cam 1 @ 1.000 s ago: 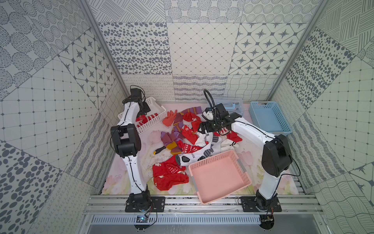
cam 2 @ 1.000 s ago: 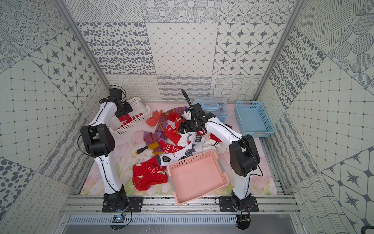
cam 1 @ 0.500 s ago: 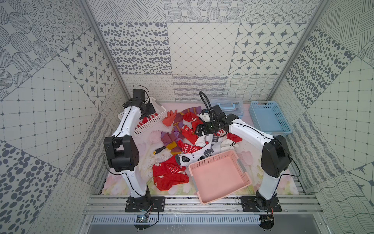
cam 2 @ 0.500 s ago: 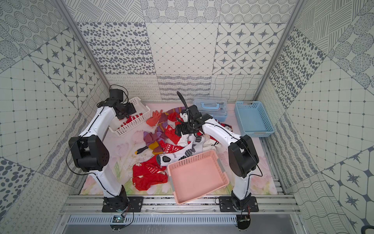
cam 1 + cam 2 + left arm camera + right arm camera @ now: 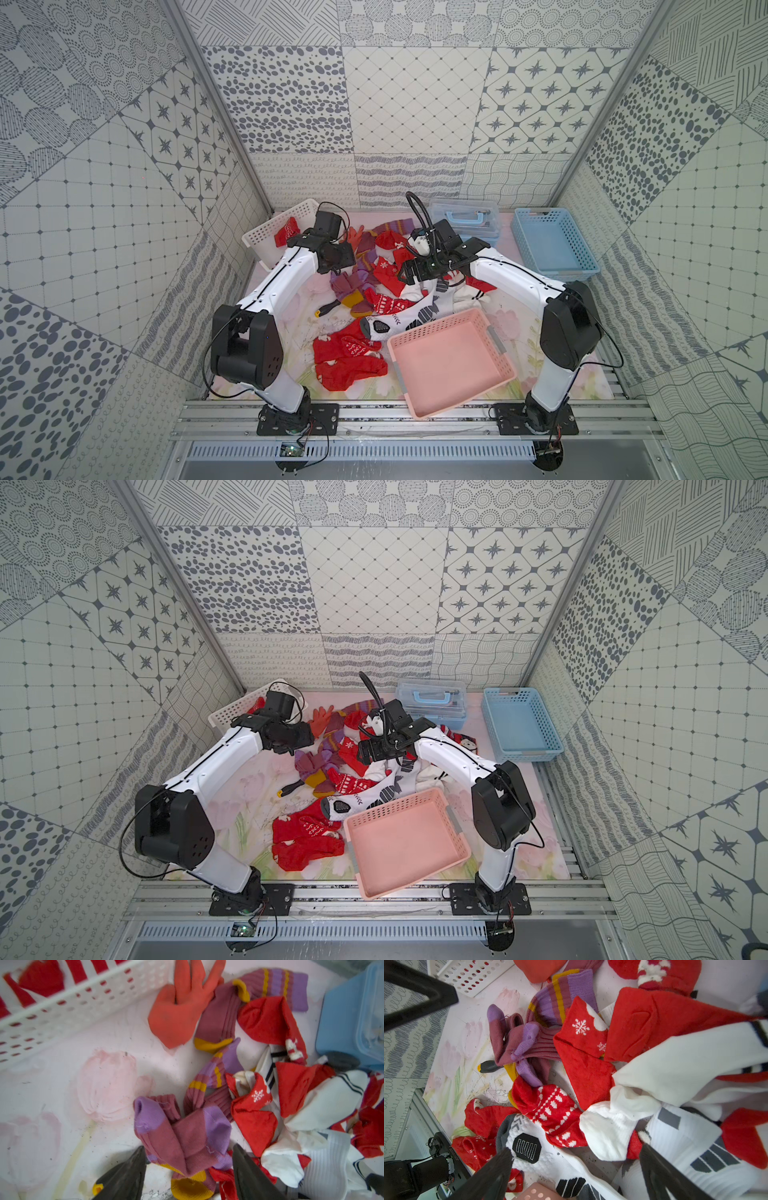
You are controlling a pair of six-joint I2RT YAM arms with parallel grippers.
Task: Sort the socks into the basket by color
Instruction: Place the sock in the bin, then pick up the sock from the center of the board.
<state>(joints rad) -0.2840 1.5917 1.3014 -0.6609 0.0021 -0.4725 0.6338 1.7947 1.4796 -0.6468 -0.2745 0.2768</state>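
Note:
The socks lie in a heap mid-table (image 5: 386,286): red ones with snowflakes (image 5: 581,1028), white ones with black-grey marks (image 5: 533,1147) and purple ones with yellow toes (image 5: 182,1134). More red socks (image 5: 349,361) lie in front, and a red sock (image 5: 286,230) and a red-and-white striped one sit in the white basket (image 5: 266,235). My left gripper (image 5: 189,1147) hangs open just above the purple socks, its jaws on either side of one. Over the white socks my right gripper (image 5: 575,1147) stands wide open, holding nothing.
A pink basket (image 5: 436,329) stands tilted at the front and a blue basket (image 5: 555,249) at the back right. A clear box with a blue handle (image 5: 465,216) is at the back. An orange-red glove (image 5: 178,1007) and a screwdriver (image 5: 328,308) lie by the heap.
My left arm has swung from over the white basket to the purple socks at the heap's left edge. The right gripper drifted slightly left over the heap. Both stayed open.

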